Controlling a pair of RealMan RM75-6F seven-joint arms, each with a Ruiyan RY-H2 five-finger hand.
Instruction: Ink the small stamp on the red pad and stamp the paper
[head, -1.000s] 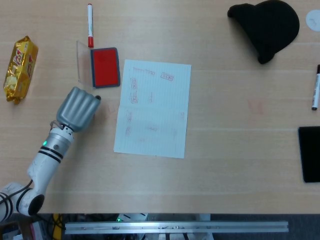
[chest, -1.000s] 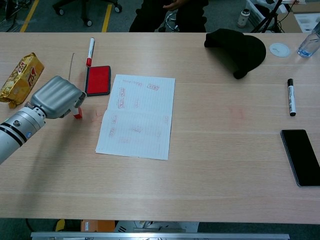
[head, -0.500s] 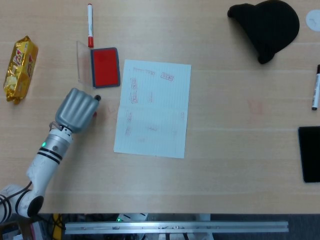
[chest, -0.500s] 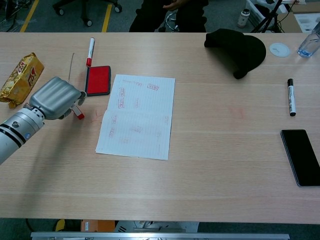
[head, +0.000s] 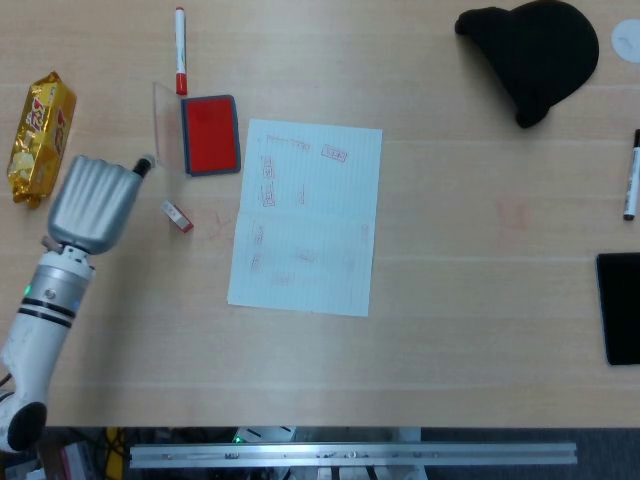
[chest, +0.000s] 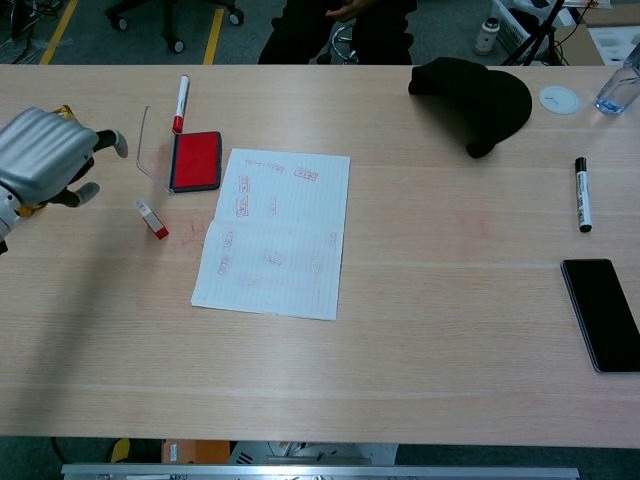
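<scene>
Stamp (head: 177, 216), small, red/white, lies on table; left hand (head: 92, 200) spread, holding nothing.

the left hand (head: 92, 202) hovers at the left, empty, fingers (chest: 108, 140) loosely apart; its white forearm runs to the lower-left corner.

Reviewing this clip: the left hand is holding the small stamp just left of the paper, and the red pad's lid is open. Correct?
Not quite. The small stamp lies on the table, left of the paper; the left hand is apart from it and holds nothing, as the chest view shows. The red pad is open.
</scene>
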